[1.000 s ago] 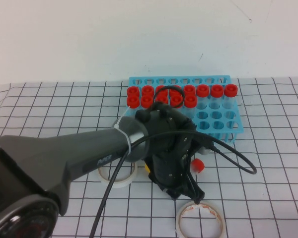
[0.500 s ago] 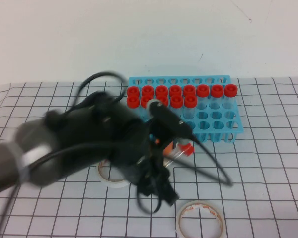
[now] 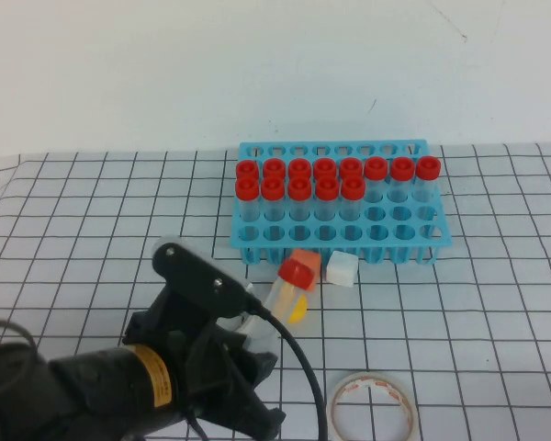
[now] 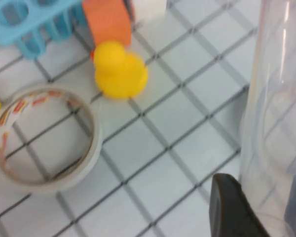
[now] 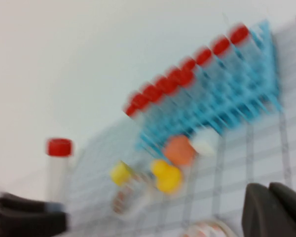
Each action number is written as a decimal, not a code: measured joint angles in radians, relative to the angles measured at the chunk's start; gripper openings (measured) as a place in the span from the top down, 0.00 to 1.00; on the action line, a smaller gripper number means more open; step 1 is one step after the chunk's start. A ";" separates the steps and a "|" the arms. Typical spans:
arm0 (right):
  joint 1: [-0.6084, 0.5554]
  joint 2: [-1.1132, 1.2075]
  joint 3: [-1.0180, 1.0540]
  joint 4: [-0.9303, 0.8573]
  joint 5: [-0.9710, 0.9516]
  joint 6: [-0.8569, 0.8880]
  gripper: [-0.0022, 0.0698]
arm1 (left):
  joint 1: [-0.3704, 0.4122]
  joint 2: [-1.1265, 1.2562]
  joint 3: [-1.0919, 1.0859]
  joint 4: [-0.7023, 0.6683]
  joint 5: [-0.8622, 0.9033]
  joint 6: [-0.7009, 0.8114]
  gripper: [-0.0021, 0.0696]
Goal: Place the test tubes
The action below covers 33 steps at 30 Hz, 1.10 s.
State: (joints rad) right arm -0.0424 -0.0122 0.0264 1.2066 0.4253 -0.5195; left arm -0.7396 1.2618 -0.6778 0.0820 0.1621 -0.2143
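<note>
High view shows thirteen capped tubes (image 3: 298, 189) in the rack (image 3: 399, 241), the left gripper (image 3: 253, 333) in front gripping another test tube (image 3: 297, 272), and the right gripper (image 5: 274, 205) is out of frame.

A table (image 3: 496, 312) under a white cloth with a black grid carries a blue rack (image 3: 386, 248) toward its far side. Just before the rack lie an orange block (image 3: 305, 256), a white cube (image 3: 342, 269) and a yellow toy (image 3: 297, 310). A tape roll (image 3: 371, 381) lies nearer.
</note>
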 joint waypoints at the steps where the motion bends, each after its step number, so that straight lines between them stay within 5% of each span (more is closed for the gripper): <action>1: 0.000 0.000 0.000 0.064 -0.004 -0.055 0.97 | 0.000 -0.002 0.016 0.000 -0.057 -0.012 0.67; 5: 0.000 0.017 -0.002 0.266 0.029 -0.279 0.97 | 0.000 0.003 0.075 0.000 -0.313 -0.065 0.67; 20: 0.000 0.519 -0.376 0.459 0.215 -0.946 0.95 | 0.000 0.283 0.086 0.140 -1.171 -0.082 0.67; 24: 0.000 0.689 -0.440 0.475 0.332 -1.123 0.76 | 0.000 0.375 0.086 0.165 -1.277 -0.103 0.67; 29: 0.000 0.888 -0.523 0.475 0.501 -1.257 0.35 | 0.000 0.446 0.086 0.171 -1.281 -0.211 0.67; 33: 0.005 1.014 -0.592 0.475 0.594 -1.318 0.23 | 0.000 0.462 0.086 0.171 -1.288 -0.239 0.67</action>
State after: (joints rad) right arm -0.0375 1.0020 -0.5655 1.6814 1.0190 -1.8375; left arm -0.7396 1.7236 -0.5922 0.2528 -1.1254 -0.4533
